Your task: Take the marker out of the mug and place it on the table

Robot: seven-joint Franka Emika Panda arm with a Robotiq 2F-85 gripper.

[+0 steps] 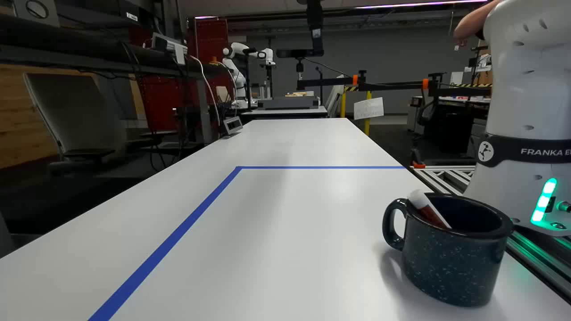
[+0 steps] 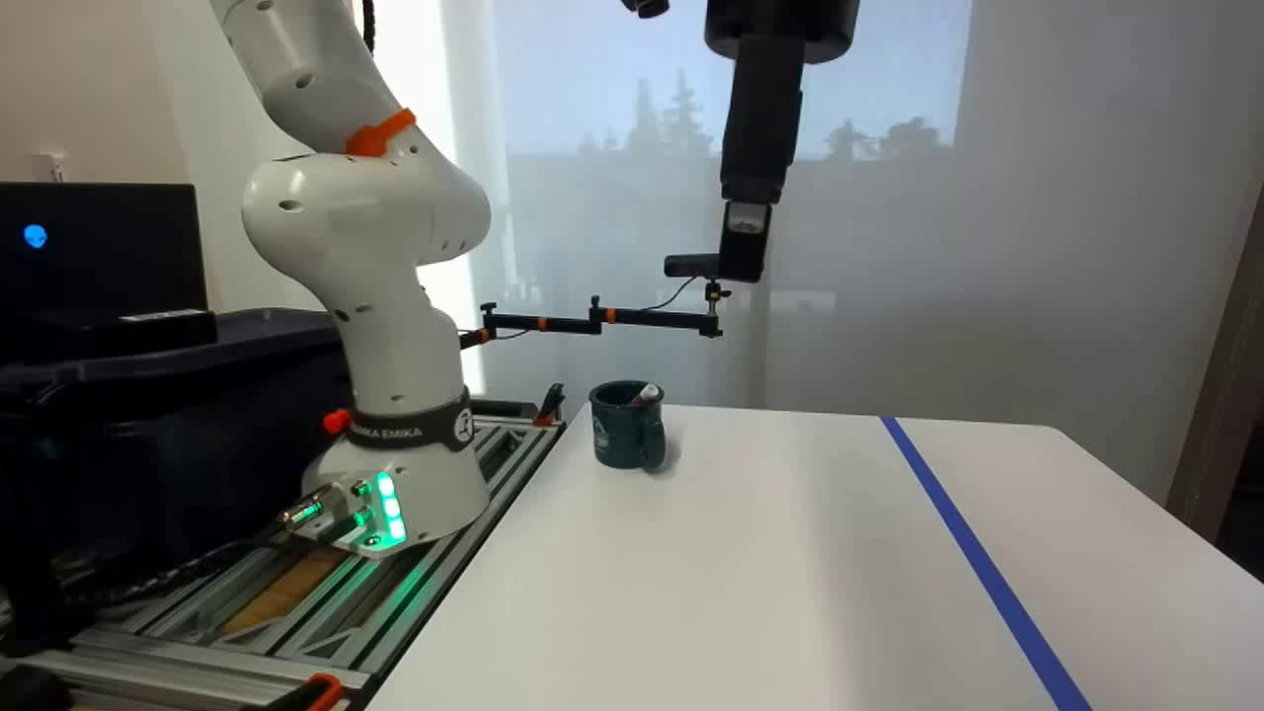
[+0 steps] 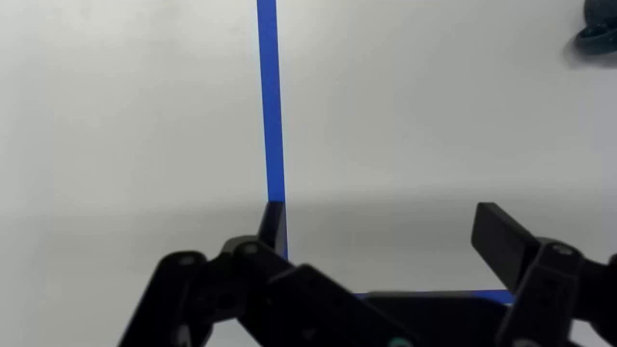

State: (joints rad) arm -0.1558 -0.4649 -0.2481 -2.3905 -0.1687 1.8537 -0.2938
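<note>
Black two-fingered end effector: fingers spread far apart, nothing held. In an exterior view it points down, hanging well above the long flat white tabletop.

Squat dark blue-grey speckled mug with a loop handle: upright on the tabletop, lower than the end effector and off to its side, toward the white arm base with its lit green strip; well apart from both fingers. In the wrist view only part of the mug shows, handle included, out beyond the finger on that side.

Thin reddish marker with whitish end: inside the mug, hence likewise below and well apart from the end effector. Tilted toward the handle side; whitish end projects above the rim, lower end hidden by the mug wall.

Thin straight blue tape line: lying flat on the tabletop, lower than the end effector. In the wrist view one stretch runs ahead from behind the fingertip farther from the mug; another crosses behind the end effector's body, which covers part of it.
</note>
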